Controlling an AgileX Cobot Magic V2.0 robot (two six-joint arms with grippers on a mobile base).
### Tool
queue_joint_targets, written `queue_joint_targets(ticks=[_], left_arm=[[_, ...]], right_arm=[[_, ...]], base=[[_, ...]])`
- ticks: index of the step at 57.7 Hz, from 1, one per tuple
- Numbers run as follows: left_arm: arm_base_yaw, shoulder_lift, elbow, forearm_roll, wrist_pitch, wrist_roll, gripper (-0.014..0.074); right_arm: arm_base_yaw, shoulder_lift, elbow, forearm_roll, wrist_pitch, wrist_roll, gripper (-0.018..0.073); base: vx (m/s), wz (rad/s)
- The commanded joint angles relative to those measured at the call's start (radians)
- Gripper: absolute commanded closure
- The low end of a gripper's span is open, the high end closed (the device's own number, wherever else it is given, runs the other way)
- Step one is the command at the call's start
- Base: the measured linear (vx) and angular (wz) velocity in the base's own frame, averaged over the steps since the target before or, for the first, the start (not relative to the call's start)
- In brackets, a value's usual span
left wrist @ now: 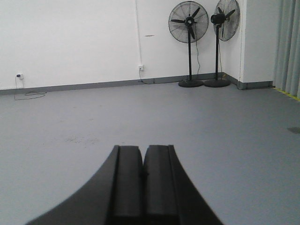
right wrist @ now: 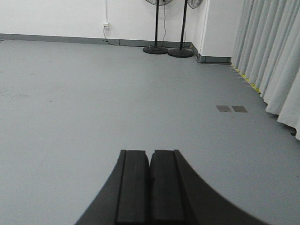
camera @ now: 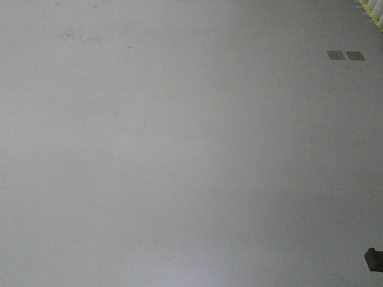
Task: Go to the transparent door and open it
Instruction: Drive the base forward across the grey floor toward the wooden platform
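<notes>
The grey floor (camera: pixel 179 167) is the biggest thing here, and it fills nearly all of the front view. Behind it, in the left wrist view, stands a long white wall (left wrist: pixel 70 37) with a grey strip along its foot. A pale curtain (right wrist: pixel 272 56) hangs down the side of the room in the right wrist view, with a yellow line (right wrist: pixel 246 77) on the floor just beside it. 2 tall black fans stand close together in the corner, the first fan (left wrist: pixel 189 21) beside the second fan (left wrist: pixel 225 14), each on a round base. The left gripper (left wrist: pixel 143 154) points out over the floor. Its 2 black fingers (left wrist: pixel 129 183) are pressed together with nothing between them. The right gripper (right wrist: pixel 150 159) looks the same, with its fingers (right wrist: pixel 133 187) touching and holding nothing. 2 small dark floor plates (right wrist: pixel 231 108) lie side by side near the curtain. A small wall socket (left wrist: pixel 140 67) sits low on the wall. The transparent door does not show in any of the 3 views.
</notes>
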Motion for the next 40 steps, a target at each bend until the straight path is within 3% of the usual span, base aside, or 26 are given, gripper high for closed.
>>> queue_joint_targets(ticks=[1, 40], left_arm=[[-0.005, -0.012, 0.03, -0.009, -0.084, -0.003, 0.0602], [-0.005, -0.012, 0.03, -0.009, -0.084, -0.003, 0.0602]], right_arm=[[-0.005, -0.011, 0.014, 0.0, -0.084, -0.005, 0.0567], [-0.005, -0.011, 0.014, 0.0, -0.084, -0.005, 0.0567]], base=[[0.36, 0.11], [0.42, 0.2]])
